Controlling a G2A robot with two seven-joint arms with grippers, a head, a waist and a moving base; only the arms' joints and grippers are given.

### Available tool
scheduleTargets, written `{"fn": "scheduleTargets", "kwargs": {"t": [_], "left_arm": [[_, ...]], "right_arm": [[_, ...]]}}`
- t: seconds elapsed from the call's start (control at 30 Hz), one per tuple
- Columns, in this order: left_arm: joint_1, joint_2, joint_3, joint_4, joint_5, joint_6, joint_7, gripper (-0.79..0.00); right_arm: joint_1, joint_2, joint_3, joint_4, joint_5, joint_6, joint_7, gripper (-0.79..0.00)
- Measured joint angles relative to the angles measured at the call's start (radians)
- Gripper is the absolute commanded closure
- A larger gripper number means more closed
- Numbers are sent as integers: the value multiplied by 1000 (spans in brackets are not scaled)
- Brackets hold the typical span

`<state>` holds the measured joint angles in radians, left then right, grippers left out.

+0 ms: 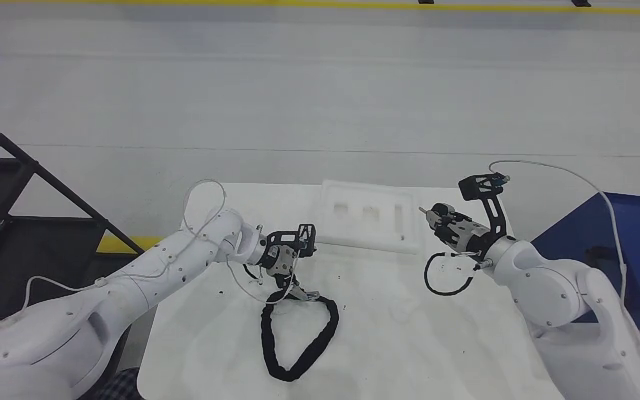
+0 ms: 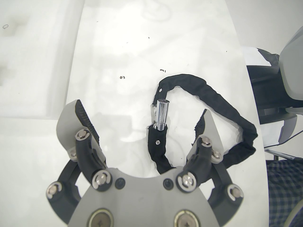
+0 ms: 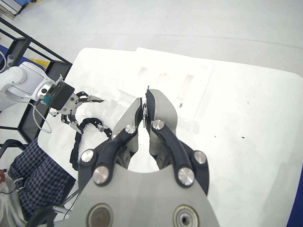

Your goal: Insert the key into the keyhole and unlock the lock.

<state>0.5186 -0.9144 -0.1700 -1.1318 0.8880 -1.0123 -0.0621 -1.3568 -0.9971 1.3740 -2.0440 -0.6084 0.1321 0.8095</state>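
Right tool [image 3: 143, 95] pinches the key [image 3: 144, 112], blade pointing forward along it; left tool [image 2: 141, 106] spread near the lock [image 2: 161, 115].

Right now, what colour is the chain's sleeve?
Black; the chain sleeve shows best in the left wrist view.

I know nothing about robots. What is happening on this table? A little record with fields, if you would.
left gripper: open, at the lock
right gripper: shut on the key
lock: black chain loop lying on the table
key: not yet in the lock
tray: white foam, at the table's far side
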Motion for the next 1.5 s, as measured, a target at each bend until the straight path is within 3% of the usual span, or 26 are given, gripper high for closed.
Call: {"fn": "scheduleTargets", "kwargs": {"t": [0.23,0.33,0.7,0.83,0.93,1.27,1.4,1.47,1.5], "left_arm": [[2,0,-2,-1,1,4,0,-785],[24,6,-27,-20,27,62,42,-785],[164,63,-62,-28,473,182,504,-785],[179,58,-62,0,551,195,572,-785],[188,48,-64,15,590,230,578,-785],[201,13,-69,55,655,222,625,-785],[203,0,-72,62,677,216,624,-545],[204,-5,-75,69,683,213,623,-523],[206,-8,-76,75,686,212,620,-391]], "right_arm": [[0,0,0,0,0,0,0,0],[0,0,0,0,0,0,0,0],[0,0,0,0,0,0,0,0],[0,0,0,0,0,0,0,0],[0,0,0,0,0,0,0,0],[0,0,0,0,0,0,0,0],[0,0,0,0,0,0,0,0],[0,0,0,0,0,0,0,0],[0,0,0,0,0,0,0,0]]}}
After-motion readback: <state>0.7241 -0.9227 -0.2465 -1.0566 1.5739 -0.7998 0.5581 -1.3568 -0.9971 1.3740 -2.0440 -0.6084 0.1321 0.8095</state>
